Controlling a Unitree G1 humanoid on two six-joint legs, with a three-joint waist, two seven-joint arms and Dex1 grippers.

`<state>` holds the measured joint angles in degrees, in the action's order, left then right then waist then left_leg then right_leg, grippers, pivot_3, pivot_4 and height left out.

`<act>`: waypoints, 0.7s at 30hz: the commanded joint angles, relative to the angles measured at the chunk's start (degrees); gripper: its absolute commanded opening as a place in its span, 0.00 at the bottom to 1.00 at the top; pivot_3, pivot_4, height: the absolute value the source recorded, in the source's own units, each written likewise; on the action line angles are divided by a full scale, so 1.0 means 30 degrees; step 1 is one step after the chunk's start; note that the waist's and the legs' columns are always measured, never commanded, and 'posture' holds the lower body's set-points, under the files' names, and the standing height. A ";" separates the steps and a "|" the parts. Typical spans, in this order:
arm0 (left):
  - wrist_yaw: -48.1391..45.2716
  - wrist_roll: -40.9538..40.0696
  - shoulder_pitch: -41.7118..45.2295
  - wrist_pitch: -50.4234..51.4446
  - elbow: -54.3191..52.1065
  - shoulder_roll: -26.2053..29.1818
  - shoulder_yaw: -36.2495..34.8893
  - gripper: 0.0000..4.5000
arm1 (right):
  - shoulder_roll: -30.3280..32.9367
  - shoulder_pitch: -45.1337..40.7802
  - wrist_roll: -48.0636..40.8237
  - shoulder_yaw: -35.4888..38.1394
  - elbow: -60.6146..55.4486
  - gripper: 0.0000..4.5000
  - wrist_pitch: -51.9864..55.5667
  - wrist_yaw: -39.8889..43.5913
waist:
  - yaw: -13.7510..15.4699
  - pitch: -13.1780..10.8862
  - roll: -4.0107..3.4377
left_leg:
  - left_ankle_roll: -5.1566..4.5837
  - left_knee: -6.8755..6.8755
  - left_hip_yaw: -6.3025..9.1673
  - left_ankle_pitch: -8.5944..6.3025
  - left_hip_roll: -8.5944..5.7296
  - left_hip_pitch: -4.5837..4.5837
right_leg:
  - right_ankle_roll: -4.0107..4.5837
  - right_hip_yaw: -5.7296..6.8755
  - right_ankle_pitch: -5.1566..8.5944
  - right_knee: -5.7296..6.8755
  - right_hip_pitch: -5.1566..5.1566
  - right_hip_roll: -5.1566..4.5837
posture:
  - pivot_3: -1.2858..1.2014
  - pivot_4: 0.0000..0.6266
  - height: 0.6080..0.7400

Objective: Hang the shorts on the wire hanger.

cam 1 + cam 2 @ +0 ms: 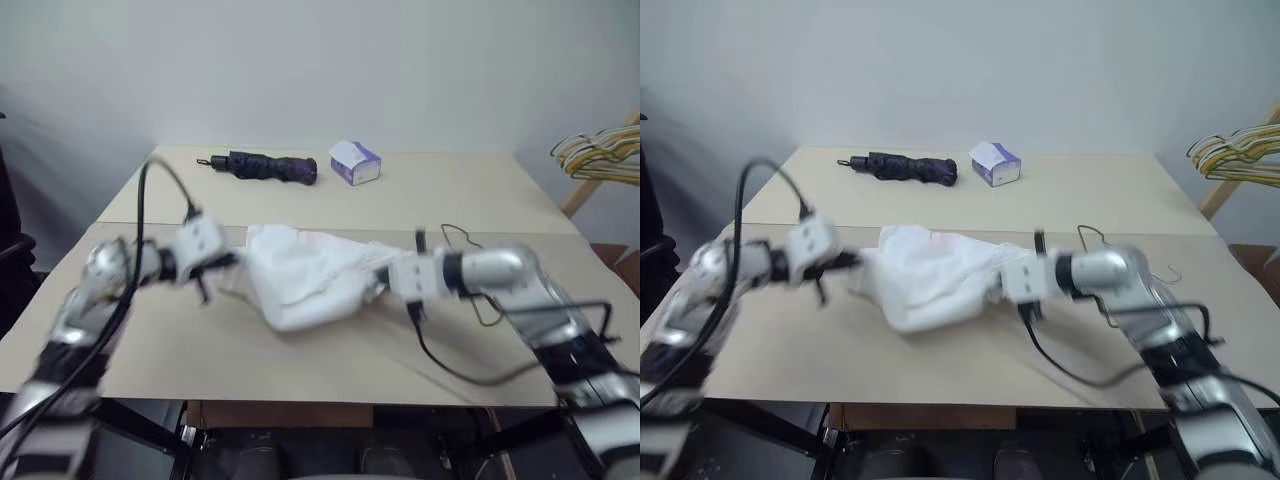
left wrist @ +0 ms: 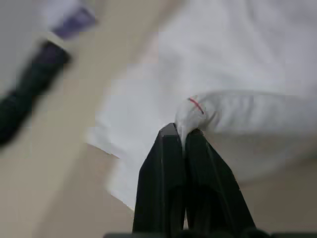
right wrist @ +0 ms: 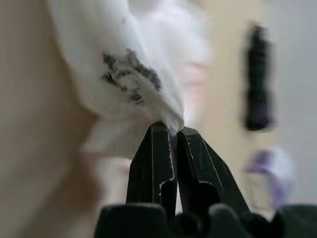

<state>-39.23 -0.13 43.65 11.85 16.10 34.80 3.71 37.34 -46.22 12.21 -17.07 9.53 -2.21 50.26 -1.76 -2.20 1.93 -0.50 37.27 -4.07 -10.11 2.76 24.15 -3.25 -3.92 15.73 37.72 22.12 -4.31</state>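
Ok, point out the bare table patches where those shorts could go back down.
Bare: the near strip of the table in front of the shorts, and the far stretch right of the tissue box. Crowded: the middle, where both grippers pinch the shorts, and the right side, where the wire hanger lies.

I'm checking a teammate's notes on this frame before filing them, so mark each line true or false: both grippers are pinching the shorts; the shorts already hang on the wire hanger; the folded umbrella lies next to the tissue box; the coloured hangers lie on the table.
1. Both the left gripper and the right gripper are shut on the shorts. True.
2. The shorts hang on the wire hanger. False: the hanger lies on the table, beside the right arm.
3. The umbrella lies next to the tissue box. True.
4. The coloured hangers lie on the table. False: they hang off its right side.
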 commanded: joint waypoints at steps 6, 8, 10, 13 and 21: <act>0.7848 -0.2082 0.5588 -0.5373 0.0795 -0.1418 -0.5845 0.01 | -0.1226 -0.6867 0.5222 0.2193 0.6748 0.00 -0.2309 -1.6298 | -0.0238 0.0027 0.0021 | 0.0319 -0.0208 0.0072 0.0000 -0.0013 0.0500 | -0.0008 -0.0025 0.0008 0.0160 0.0683 -0.0046 | 0.51 0.00 1.00; 0.6915 -0.2950 0.4666 -0.4940 -0.0779 -0.1033 -0.6237 0.01 | -0.1114 -0.6004 0.5211 0.2089 0.5690 0.00 -0.3344 -1.6177 | -0.0347 0.0034 0.0020 | 0.0362 -0.0302 0.0055 -0.0024 -0.0012 0.0463 | -0.0009 0.0012 0.0008 0.0163 0.0698 -0.0037 | 0.51 0.00 1.00; 0.4696 -0.4834 0.2597 -0.3854 -0.3283 -0.0262 -0.6666 0.01 | -0.0949 -0.4456 0.5088 0.1854 0.4146 0.00 -0.4225 -1.5559 | -0.0525 0.0036 0.0019 | 0.0362 -0.0372 0.0008 -0.0029 -0.0015 0.0452 | -0.0011 0.0039 0.0009 0.0124 0.0692 -0.0037 | 0.51 0.00 1.00; 0.0949 -0.7047 -0.1317 -0.3059 -0.6354 0.1591 -0.7110 0.01 | -0.0496 -0.1824 0.4933 0.1539 0.2001 0.00 -0.5243 -1.4193 | -0.0792 0.0035 0.0016 | 0.0355 -0.0395 0.0015 -0.0034 -0.0022 0.0458 | -0.0017 0.0047 0.0013 0.0067 0.0664 -0.0039 | 0.52 0.00 1.00; -0.7390 -0.6419 -1.5360 0.0392 -1.1514 0.8616 -0.5043 0.01 | 0.1935 0.4015 0.5147 -0.0992 -0.0045 0.00 -0.8331 -0.8662 | -0.1013 0.0017 -0.0014 | 0.0127 -0.0386 -0.0169 -0.0127 0.0036 -0.0234 | 0.0133 0.0058 0.0108 -0.0237 -0.0042 -0.0048 | 0.53 0.00 1.00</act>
<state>-59.25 -21.20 -1.11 12.89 -14.93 58.81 -12.06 42.08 -33.90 28.67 -19.71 12.17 -24.80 20.70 -4.80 -2.15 1.89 -0.02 35.98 -4.65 -10.54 2.90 22.96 -2.40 -3.73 16.33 36.88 21.73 -4.48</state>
